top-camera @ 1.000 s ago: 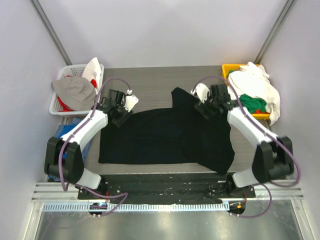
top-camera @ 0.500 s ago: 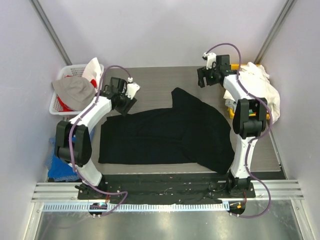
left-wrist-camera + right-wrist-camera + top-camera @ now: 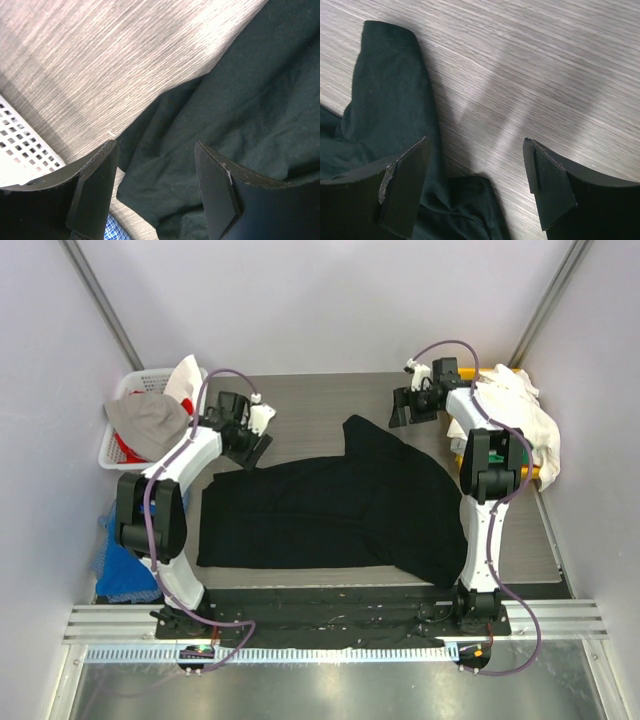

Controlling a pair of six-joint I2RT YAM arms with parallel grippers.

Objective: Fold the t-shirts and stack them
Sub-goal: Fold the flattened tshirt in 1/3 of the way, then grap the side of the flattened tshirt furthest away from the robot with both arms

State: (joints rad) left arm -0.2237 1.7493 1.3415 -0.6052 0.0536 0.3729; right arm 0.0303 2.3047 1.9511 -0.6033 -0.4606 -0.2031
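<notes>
T-shirts here count one on the bench and more heaped at the side. The black t-shirt lies spread across the bench, its left part fairly flat. Its right part is rumpled, with one sleeve poking toward the far edge and a flap trailing to the near edge. Lying open like this probably suits flattening before the first fold. Two arms reach to the far side. The left gripper hangs over the shirt's far-left corner, jaws apart and nothing between them. The right gripper hovers over bare wood just beside the sleeve, jaws wide apart and likewise empty. That placement looks like a readiness to take the far edge at both ends. Two containers flank the bench. A yellow bin on the right holds a white t-shirt heap over a green t-shirt, likely waiting their turn. A white basket on the left holds grey cloth with white and red beneath. How many garments each holds I cannot tell.
</notes>
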